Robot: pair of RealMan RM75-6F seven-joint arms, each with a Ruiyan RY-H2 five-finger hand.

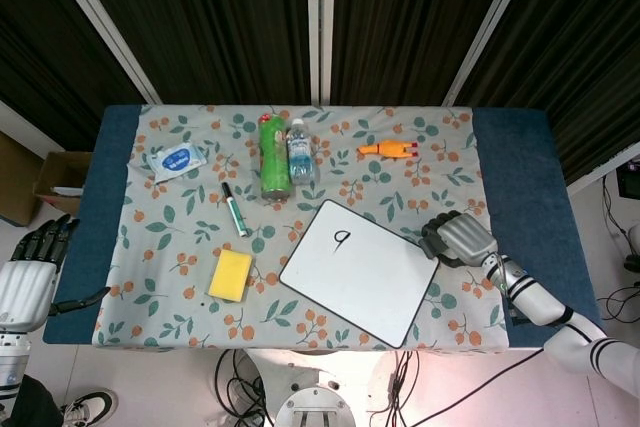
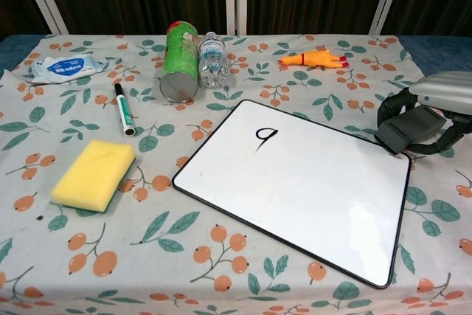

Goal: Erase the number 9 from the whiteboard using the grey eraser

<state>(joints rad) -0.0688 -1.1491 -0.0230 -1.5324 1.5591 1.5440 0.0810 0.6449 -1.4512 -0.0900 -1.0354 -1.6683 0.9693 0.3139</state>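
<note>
The right hand (image 2: 431, 112) gripped the grey eraser (image 2: 408, 130) at the right edge of the whiteboard (image 1: 360, 272), where a single handwritten 9 (image 2: 265, 136) remained.

One flat, black-rimmed whiteboard lay tilted on the leaf-and-fruit patterned tablecloth (image 1: 440, 147), its smooth surface bare apart from the numeral near its upper-left part. Left of the board sat one soft yellow sponge (image 1: 231, 275) and one green-banded marker (image 1: 235, 210); beyond the board lay one green cylindrical can (image 1: 272, 155) and one clear plastic bottle (image 1: 301, 152), side by side, and one orange rubber chicken (image 1: 387, 149). One wipes packet (image 1: 177, 160) lay far left of the board. The left hand (image 1: 35, 267) hung off the table's left edge, fingers apart, holding nothing.
</note>
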